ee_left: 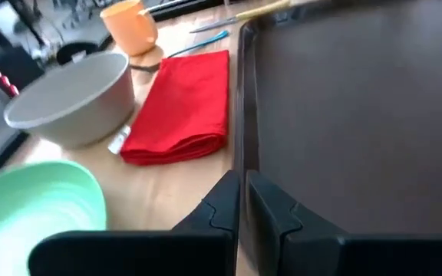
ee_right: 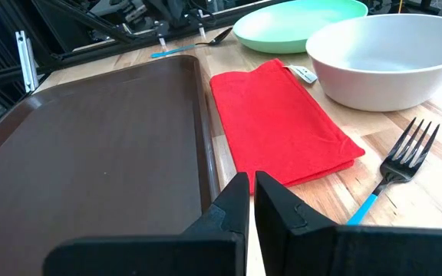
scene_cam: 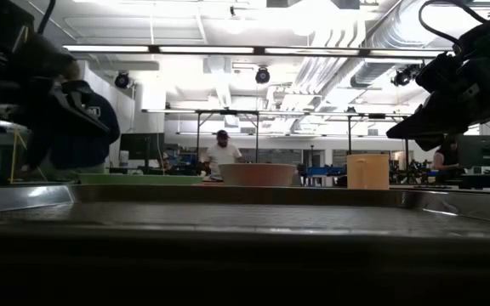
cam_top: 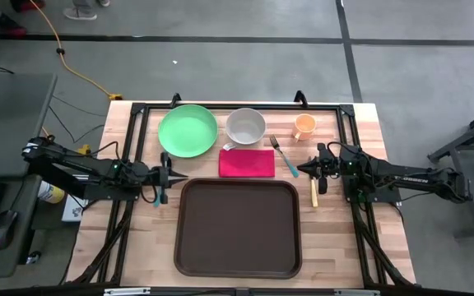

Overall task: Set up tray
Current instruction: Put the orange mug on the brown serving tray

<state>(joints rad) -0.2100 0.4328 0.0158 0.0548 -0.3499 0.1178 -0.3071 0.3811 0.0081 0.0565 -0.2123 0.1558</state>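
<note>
The dark brown tray (cam_top: 239, 227) lies flat on the table's near half, with nothing on it. Behind it sit the green plate (cam_top: 188, 130), the grey bowl (cam_top: 245, 126), the folded red napkin (cam_top: 247, 163), a blue-handled fork (cam_top: 284, 156) and an orange cup (cam_top: 304, 126). My left gripper (cam_top: 181, 178) hovers slightly open just off the tray's far left corner (ee_left: 245, 34). My right gripper (cam_top: 301, 168) hovers shut beside the tray's far right corner, near the fork (ee_right: 394, 172) and the napkin (ee_right: 282, 123). Neither touches anything.
A wood-handled utensil (cam_top: 314, 192) lies right of the tray under my right arm. A blue-handled utensil (cam_top: 162, 190) lies under my left gripper. A black frame (cam_top: 237, 105) runs round the table. A person (scene_cam: 221, 153) stands far off in the room.
</note>
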